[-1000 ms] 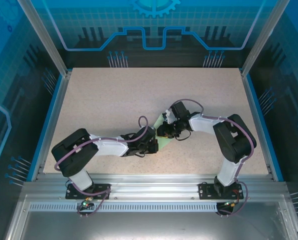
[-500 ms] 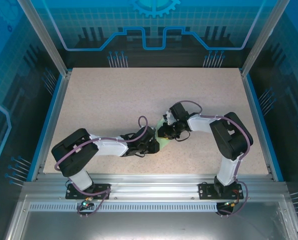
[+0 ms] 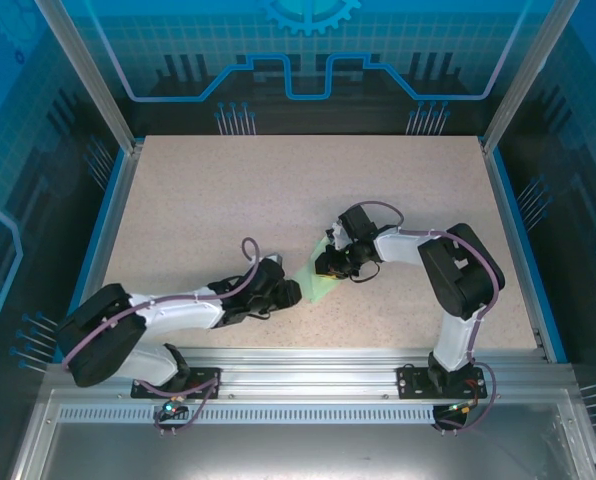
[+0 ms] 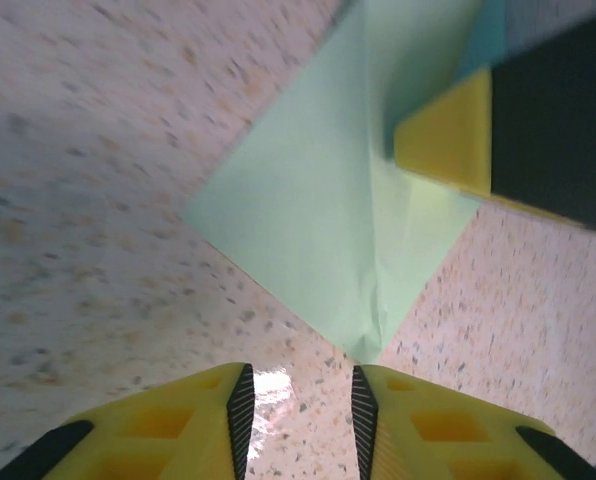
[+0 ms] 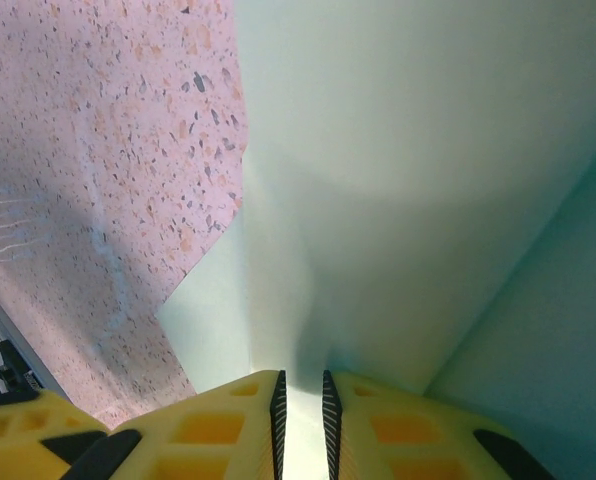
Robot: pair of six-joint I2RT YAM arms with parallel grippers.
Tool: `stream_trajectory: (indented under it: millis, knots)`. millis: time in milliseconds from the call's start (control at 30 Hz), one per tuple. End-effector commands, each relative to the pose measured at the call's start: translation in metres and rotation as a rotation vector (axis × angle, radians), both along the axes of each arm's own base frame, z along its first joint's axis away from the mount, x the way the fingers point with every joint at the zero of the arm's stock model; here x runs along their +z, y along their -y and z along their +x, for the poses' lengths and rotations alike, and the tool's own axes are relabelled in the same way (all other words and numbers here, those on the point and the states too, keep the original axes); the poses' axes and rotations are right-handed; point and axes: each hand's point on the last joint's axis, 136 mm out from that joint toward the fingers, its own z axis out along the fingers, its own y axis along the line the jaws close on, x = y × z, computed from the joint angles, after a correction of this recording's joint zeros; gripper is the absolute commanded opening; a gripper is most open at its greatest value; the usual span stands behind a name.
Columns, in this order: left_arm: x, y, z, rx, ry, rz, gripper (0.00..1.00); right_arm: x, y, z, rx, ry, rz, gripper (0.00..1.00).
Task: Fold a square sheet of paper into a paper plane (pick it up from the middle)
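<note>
The pale mint-green sheet of paper (image 3: 316, 282) lies folded on the table's middle, a lengthwise crease running to a pointed corner (image 4: 370, 345). My right gripper (image 3: 330, 266) stands over its far part, its jaws part open. One of its yellow fingers (image 4: 448, 140) rests on the sheet in the left wrist view. My left gripper (image 3: 290, 292) sits low just left of the paper's near corner. It is open (image 4: 298, 385), with bare table between the fingers.
The speckled beige tabletop (image 3: 208, 200) is bordered by blue rails and aluminium posts (image 3: 88, 75). The left arm lies stretched low along the near-left edge (image 3: 148, 320). The right arm's elbow (image 3: 463, 280) bends over the right side.
My left gripper has opened, let go of the paper and drawn back to the left, its arm stretching low. The right gripper has stayed part open and barely moved.
</note>
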Motion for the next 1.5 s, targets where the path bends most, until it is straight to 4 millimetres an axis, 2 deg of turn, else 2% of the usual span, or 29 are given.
stream_trajectory:
  millis: [0, 167, 333, 433, 533, 633, 800, 900, 1033, 1233, 1467]
  knots:
    - [-0.003, -0.023, 0.003, 0.093, -0.019, 0.044, 0.32, 0.005, -0.004, 0.008, 0.003, 0.014, 0.015, 0.2]
    - [0.004, -0.023, 0.005, 0.103, -0.017, 0.028, 0.31, 0.006, -0.003, 0.007, 0.001, 0.016, 0.005, 0.2]
    - [0.011, -0.009, 0.009, 0.052, -0.016, 0.013, 0.36, 0.014, -0.003, 0.007, 0.001, 0.033, 0.022, 0.23]
    - [0.014, -0.003, 0.014, 0.032, -0.006, 0.018, 0.44, 0.022, 0.001, 0.006, -0.008, 0.062, 0.016, 0.29]
    - [0.016, 0.012, 0.021, -0.024, -0.007, 0.028, 0.49, 0.03, 0.008, 0.005, -0.023, 0.088, 0.002, 0.36]
    - [0.013, 0.02, 0.028, -0.019, -0.02, 0.029, 0.49, 0.033, 0.015, 0.005, -0.036, 0.107, -0.035, 0.51]
    - [0.005, 0.024, 0.035, 0.005, -0.043, 0.029, 0.51, 0.032, 0.023, 0.002, -0.038, 0.117, -0.116, 0.63]
    - [0.002, 0.031, 0.037, -0.01, -0.05, 0.017, 0.44, 0.029, 0.021, 0.001, -0.04, 0.103, -0.124, 0.63]
    - [-0.001, 0.034, 0.037, -0.026, -0.058, 0.021, 0.33, 0.026, 0.016, 0.001, -0.026, 0.1, -0.122, 0.58]
    - [-0.012, 0.037, 0.041, -0.043, -0.078, 0.062, 0.26, 0.027, 0.016, -0.004, 0.0, 0.108, -0.12, 0.56]
    - [-0.023, 0.05, 0.046, -0.07, -0.1, 0.053, 0.21, 0.019, 0.022, -0.006, 0.004, 0.094, -0.179, 0.45]
